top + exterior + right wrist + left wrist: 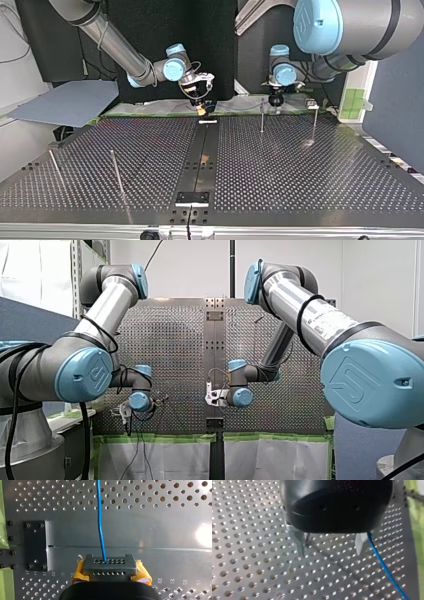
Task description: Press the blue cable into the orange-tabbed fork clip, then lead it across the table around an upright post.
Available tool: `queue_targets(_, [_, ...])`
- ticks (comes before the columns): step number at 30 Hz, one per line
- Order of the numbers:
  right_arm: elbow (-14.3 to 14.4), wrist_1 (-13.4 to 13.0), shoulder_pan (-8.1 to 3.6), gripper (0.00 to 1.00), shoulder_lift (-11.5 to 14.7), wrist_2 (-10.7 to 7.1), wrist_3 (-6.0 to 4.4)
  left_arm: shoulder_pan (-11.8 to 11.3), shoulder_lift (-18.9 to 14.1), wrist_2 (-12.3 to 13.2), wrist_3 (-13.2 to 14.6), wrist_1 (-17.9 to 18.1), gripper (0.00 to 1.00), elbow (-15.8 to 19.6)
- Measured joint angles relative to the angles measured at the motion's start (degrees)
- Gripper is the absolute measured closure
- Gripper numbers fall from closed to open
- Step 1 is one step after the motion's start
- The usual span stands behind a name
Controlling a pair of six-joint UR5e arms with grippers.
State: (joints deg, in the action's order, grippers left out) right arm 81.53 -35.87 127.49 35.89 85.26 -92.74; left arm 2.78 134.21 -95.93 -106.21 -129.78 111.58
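Observation:
The blue cable runs over the perforated table and ends at my right gripper. That gripper's fingers with yellow-orange pads are shut on a grey holed block at the cable's end. In the top view my right gripper hangs over the far end of the dark centre strip. My left gripper is open with nothing between its metal fingers. The blue cable passes just outside one finger. I cannot make out an orange-tabbed clip for certain.
Thin upright posts stand near the far edge under my left gripper. Two more posts lean at the top view's near left. A small white piece lies under my right gripper. A black screwed plate sits on the strip.

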Motion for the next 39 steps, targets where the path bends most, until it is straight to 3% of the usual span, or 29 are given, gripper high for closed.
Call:
queue_targets(15, [0.0, 0.1, 0.06, 1.0, 0.0, -0.07, 0.0, -0.1, -0.1, 2.8, -0.2, 1.0, 0.0, 4.3])
queue_targets(29, [0.0, 0.4, 0.01, 1.0, 0.0, -0.03, 0.27, -0.3, -0.8, 4.7, 0.0, 7.8, 0.0, 10.6])
queue_targets(39, [0.0, 0.6, 0.0, 1.0, 0.0, 0.0, 0.46, 0.1, -4.6, 4.9, 0.2, 11.3, 0.0, 14.7])
